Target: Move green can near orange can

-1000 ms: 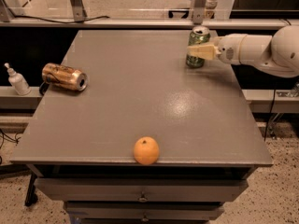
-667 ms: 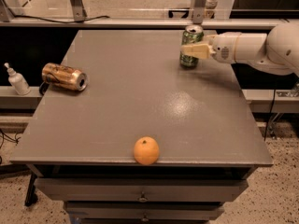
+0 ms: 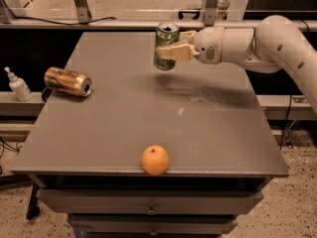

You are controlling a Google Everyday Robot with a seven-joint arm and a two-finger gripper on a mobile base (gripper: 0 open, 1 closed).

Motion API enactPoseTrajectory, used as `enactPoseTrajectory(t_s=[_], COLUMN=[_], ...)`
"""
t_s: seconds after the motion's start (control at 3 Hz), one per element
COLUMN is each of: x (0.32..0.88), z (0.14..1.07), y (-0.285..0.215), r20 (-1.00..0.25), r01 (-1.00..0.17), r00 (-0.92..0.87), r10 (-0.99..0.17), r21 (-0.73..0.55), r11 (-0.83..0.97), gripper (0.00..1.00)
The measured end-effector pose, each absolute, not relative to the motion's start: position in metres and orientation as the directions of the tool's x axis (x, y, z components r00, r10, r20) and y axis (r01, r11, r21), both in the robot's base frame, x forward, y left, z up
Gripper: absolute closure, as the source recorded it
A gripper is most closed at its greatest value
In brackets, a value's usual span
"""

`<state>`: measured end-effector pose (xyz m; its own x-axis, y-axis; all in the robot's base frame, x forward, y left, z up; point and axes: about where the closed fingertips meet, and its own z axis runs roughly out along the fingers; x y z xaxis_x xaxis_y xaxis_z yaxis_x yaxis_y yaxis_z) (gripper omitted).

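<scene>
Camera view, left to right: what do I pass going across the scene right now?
white bottle → orange can, on its side → green can, held off the table by the gripper shut on it → arm reaching in from the right. The orange fruit overlaps the green can's span, so it is left out.

**Arm and Claw: Exterior Condition**

Arm (image 3: 277,38): smooth off-white shell, rounded tubular segments, small dark dots along the outer link. Wrist housing cylindrical, with a small perforated patch. Claw (image 3: 168,44), over the worktop's (image 3: 148,118) far side: two cream-tan, flat, blocky fingers (image 3: 173,52).
</scene>
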<state>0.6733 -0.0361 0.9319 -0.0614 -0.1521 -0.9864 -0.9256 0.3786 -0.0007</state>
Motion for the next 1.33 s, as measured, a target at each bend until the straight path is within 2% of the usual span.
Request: enactPoseTrajectory(t_s=[0.33, 0.67, 1.33], x=[0.673, 0.666, 0.624], z=[0.932, 0.935, 0.931], y=[-0.036, -0.01, 0.097], r20=[-0.986, -0.99, -0.987], r01=[-0.926, -0.943, -0.986], r00=[-0.061, -0.066, -0.097], r10=[-0.152, -0.124, -0.128], r21=[-0.001, 0.021, 0.078], r11=[0.378, 0.332, 0.148], gripper=[1.0, 1.0, 1.0])
